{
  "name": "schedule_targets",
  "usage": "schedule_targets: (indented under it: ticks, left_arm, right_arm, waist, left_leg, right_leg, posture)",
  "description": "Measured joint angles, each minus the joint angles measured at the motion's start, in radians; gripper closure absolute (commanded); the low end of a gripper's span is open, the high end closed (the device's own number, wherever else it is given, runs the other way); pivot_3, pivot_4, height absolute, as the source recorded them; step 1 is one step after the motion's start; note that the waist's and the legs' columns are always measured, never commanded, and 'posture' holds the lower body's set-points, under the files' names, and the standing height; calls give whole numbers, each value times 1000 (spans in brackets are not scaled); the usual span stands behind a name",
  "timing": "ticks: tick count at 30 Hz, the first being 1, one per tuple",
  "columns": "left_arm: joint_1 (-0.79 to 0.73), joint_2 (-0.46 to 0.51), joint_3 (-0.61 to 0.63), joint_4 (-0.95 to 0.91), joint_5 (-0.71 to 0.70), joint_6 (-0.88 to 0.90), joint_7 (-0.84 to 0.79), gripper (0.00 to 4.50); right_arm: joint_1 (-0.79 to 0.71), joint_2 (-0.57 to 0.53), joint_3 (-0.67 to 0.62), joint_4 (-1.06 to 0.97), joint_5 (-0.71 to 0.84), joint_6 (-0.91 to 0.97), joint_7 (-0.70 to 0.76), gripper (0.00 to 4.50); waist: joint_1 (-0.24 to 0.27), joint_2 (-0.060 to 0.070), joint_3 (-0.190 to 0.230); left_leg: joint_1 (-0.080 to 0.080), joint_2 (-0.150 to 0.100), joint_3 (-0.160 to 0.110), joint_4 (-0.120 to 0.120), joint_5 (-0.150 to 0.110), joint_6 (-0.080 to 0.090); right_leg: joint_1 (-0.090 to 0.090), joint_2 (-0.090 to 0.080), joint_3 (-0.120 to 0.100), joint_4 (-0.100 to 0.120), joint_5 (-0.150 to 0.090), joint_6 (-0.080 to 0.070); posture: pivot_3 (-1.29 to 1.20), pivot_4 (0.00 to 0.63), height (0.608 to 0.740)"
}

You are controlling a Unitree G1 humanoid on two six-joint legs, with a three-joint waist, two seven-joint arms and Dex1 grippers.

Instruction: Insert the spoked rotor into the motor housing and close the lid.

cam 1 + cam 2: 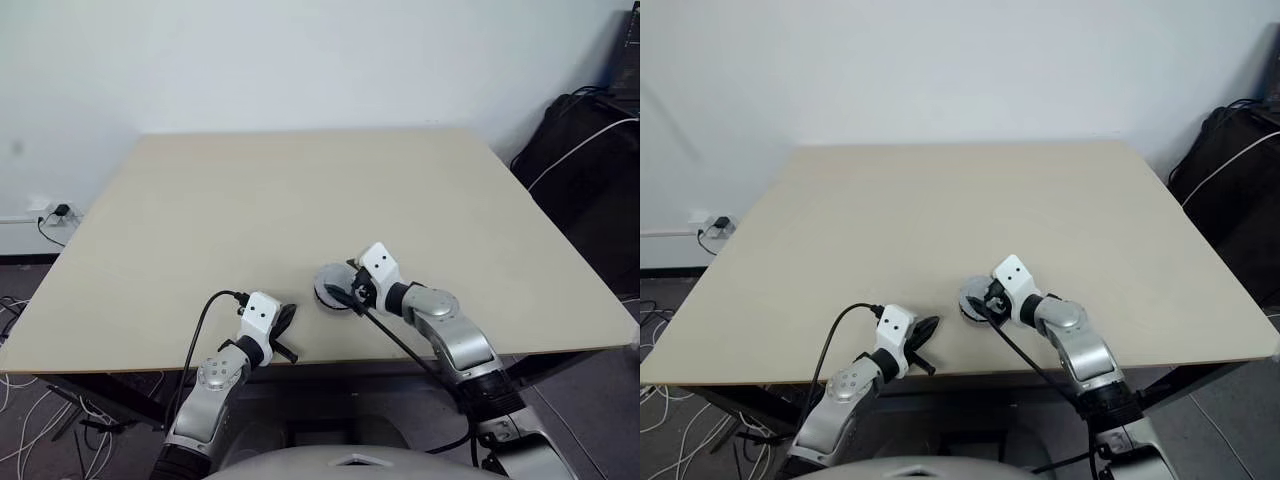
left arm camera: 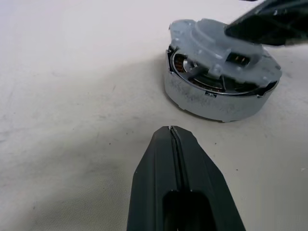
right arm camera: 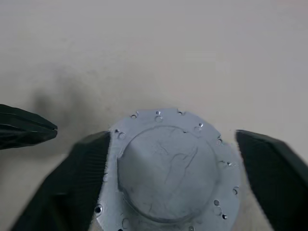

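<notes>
Lid (image 3: 171, 171): silver-grey, smooth, scratched. Housing (image 2: 216, 98): silver wall, copper-brown coils inside. Fingers (image 2: 180, 192): black. Table (image 1: 300, 200): pale beige.

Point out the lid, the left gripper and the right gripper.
lid (image 3: 169, 166): right wrist view, on its smooth raised middle.
left gripper (image 2: 171, 131): left wrist view, at the shut fingertips.
right gripper (image 3: 173, 168): right wrist view, midway between its spread fingers, over the lid.

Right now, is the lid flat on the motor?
No, tilted. The lid sits askew on the motor housing; copper coils show through a gap.
</notes>
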Motion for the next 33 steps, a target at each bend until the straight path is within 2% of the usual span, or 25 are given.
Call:
schedule_targets:
  ticks: [14, 17, 19, 33]
  left_arm:
    - [16, 8, 7, -17, -1, 13, 9, 4467]
    - [16, 8, 10, -16, -1, 12, 9, 4467]
    - [16, 8, 10, -16, -1, 11, 9, 4467]
    - [13, 7, 10, -6, -1, -6, 8, 4467]
  right_arm:
    - [-17, 19, 11, 101, -4, -6, 35, 42]
    - [-17, 19, 10, 108, -8, -13, 31, 611]
    - [-17, 19, 10, 108, -11, -15, 22, 1226]
    - [-16, 1, 18, 92, -16, 9, 21, 1246]
  waist:
    - [0, 0, 0]
    - [0, 0, 0]
    - [0, 0, 0]
    - [6, 0, 0]
  left_leg:
    - [0, 0, 0, 0, 0, 0]
    - [0, 0, 0, 0, 0, 0]
    - [0, 0, 0, 0, 0, 0]
    - [0, 0, 0, 0, 0, 0]
  right_leg:
    - [0, 0, 0, 0, 0, 0]
    - [0, 0, 0, 0, 0, 0]
    - [0, 0, 0, 0, 0, 0]
    - [0, 0, 0, 0, 0, 0]
  posture:
    - [0, 0, 740]
    - [0, 0, 740]
    - [0, 0, 740]
    - [0, 0, 740]
